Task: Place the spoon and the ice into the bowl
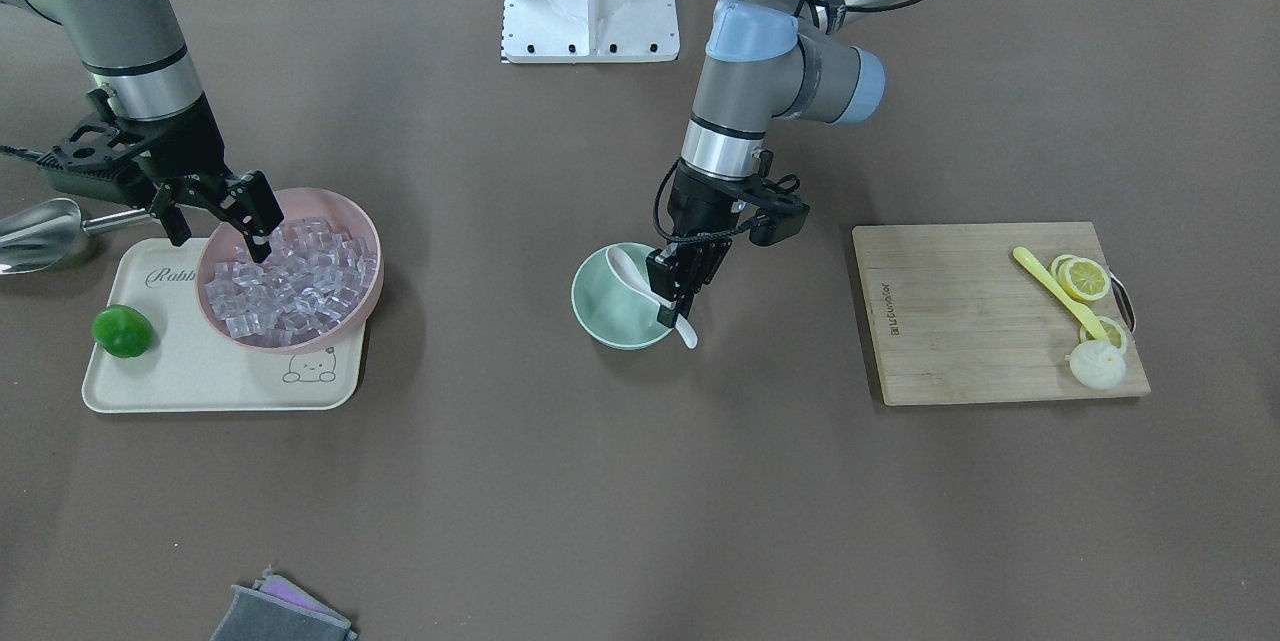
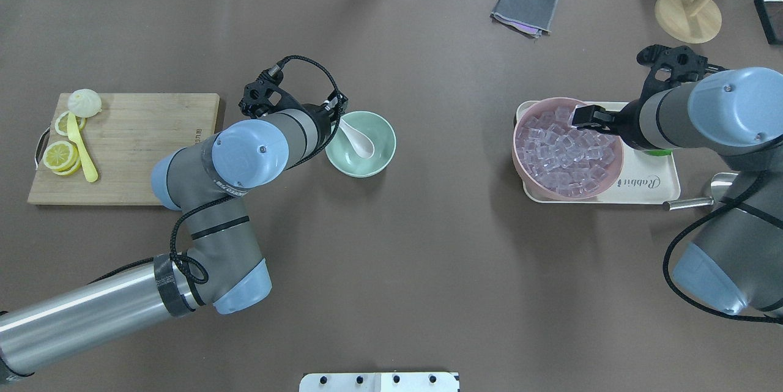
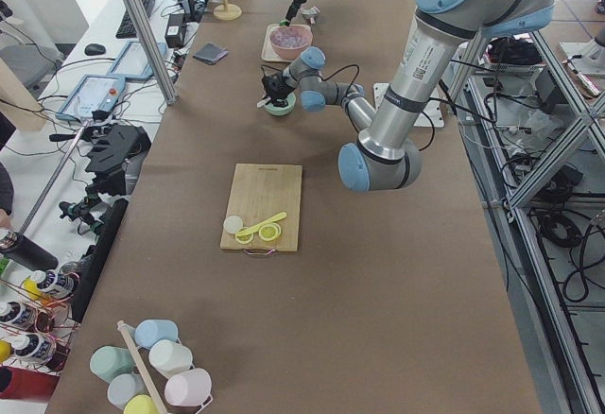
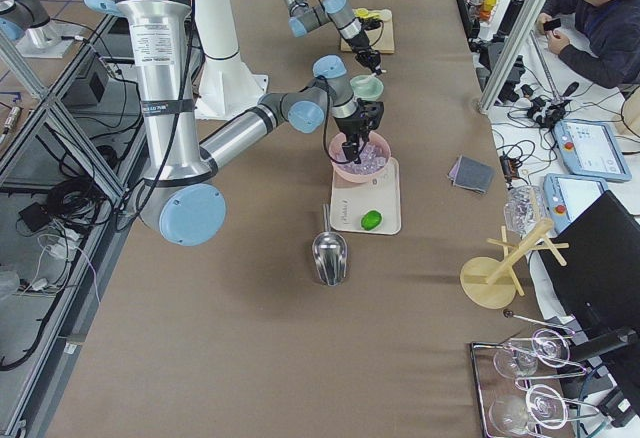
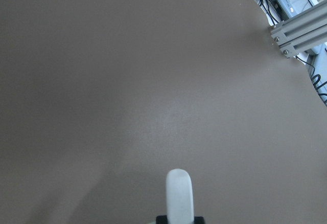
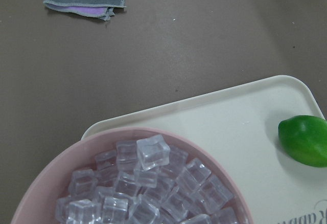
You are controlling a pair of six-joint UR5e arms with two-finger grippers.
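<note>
The mint-green bowl (image 1: 612, 313) stands mid-table, also in the overhead view (image 2: 376, 156). The white spoon (image 1: 626, 267) has its scoop inside the bowl (image 2: 361, 142) and its handle out over the rim. My left gripper (image 1: 672, 306) is shut on the handle, whose end shows in the left wrist view (image 5: 179, 193). My right gripper (image 1: 222, 243) is open just over the ice (image 1: 290, 286) heaped in the pink bowl (image 1: 350, 216). One ice cube (image 6: 152, 151) lies on top of the heap. Nothing shows between the right fingers.
The pink bowl sits on a cream tray (image 1: 180, 371) with a green lime (image 1: 122, 331). A metal scoop (image 1: 40, 233) lies beside the tray. A cutting board (image 1: 960, 321) holds lemon slices (image 1: 1085, 278) and a yellow knife (image 1: 1055, 291). A grey cloth (image 1: 280, 616) lies near the table's edge.
</note>
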